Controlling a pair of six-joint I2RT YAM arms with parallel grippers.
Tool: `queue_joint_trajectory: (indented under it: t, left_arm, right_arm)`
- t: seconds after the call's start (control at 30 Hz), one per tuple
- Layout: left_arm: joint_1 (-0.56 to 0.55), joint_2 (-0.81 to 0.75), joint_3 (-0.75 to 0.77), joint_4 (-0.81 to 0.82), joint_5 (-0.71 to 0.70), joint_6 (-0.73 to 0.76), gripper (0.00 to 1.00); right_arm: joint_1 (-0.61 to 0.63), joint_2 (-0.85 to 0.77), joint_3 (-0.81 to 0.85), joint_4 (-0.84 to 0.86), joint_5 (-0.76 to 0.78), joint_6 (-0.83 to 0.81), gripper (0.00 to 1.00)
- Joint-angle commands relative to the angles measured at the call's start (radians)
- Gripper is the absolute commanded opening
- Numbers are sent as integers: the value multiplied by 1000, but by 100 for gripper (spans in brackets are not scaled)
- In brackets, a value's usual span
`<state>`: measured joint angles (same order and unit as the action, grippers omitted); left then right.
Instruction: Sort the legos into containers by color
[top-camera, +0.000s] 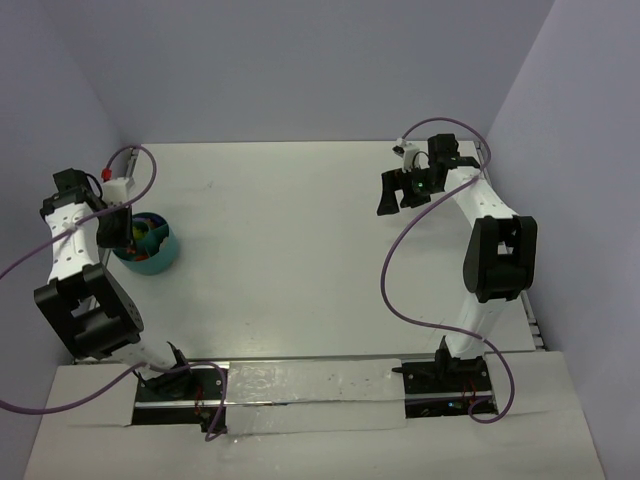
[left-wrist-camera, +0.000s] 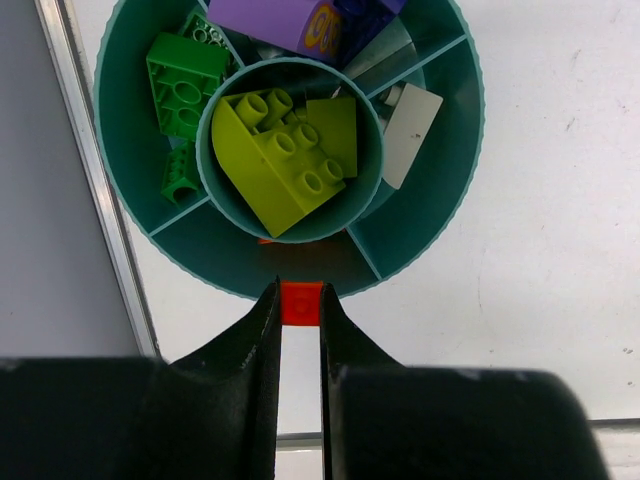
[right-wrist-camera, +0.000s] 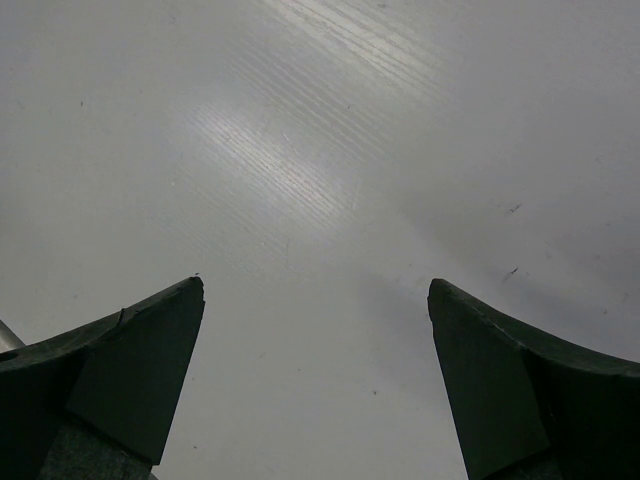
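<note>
The left arm's fingers (left-wrist-camera: 300, 292) were clenched on a small orange brick (left-wrist-camera: 301, 305), pinching its two flat sides at the very tips, just at the near rim of the teal bowl (left-wrist-camera: 215, 250). The brick looked light, hard and slick, so a squeeze would not hurt it, but so shallow a hold could let it twist or pop free. Its opposite flat faces seemed the surest place to grip.

Beyond it, the bowl stood at the left side of the surface (right-wrist-camera: 300, 150). The near compartment was mostly bare, with a sliver of orange showing under the centre cup. That cup held the lime green bricks (left-wrist-camera: 285, 160). Dark green bricks (left-wrist-camera: 185, 85) lay in the left compartment, a white flat piece (left-wrist-camera: 410, 135) in the right one, and a purple brick (left-wrist-camera: 290, 20) at the far side.

Far off to the right, the right arm's fingers (right-wrist-camera: 316, 283) were spread wide above the bare surface, holding nothing.
</note>
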<state>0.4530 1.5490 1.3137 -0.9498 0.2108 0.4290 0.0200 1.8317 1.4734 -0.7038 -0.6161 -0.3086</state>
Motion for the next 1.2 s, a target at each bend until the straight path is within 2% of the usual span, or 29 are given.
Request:
queue_joint_trajectory:
  t: [0.0,0.27,0.4,0.6,0.7,0.77,0.8,0.83,0.87,0.97,1.03,1.07,1.17]
  left_arm:
    - [-5,-4,-13,46,-14,-15,19]
    - [-6,-22,-26,75,-44,-26,44]
    - [-7,-34,-16,65,-34,-14,52]
    - [1,-149,60,-14,87,102,62]
    - [-16,-198,154,-68,136,141,68]
    - [-90,-203,222,-57,136,101,73]
    - [-139,-193,245,-50,135,72,78]
    - [-218,-172,270,-33,133,15,94]
    - [-266,-153,285,-19,132,-31,99]
    - [-471,-74,336,32,126,-187,99]
    - [-550,-20,336,125,110,-314,99]
    - [-603,2,331,176,91,-344,99]
    - [-707,81,384,195,57,-312,99]
  right_arm:
    - [5,-15,44,-8,4,-15,100]
    - [6,-17,42,-11,3,-20,100]
    - [6,-22,38,-13,-1,-22,100]
    - [6,-39,27,-14,-1,-30,100]
    - [6,-49,22,-9,-2,-30,100]
    - [6,-60,23,8,-7,-16,100]
    - [6,-63,23,17,-11,-4,100]
    - [5,-75,25,24,-17,12,100]
    - [7,-81,28,32,-24,20,100]
    - [14,-102,49,60,-21,45,100]
    - [15,-120,58,84,-12,69,100]
    - [19,-130,61,105,-1,84,100]
    - [29,-133,82,149,22,124,100]
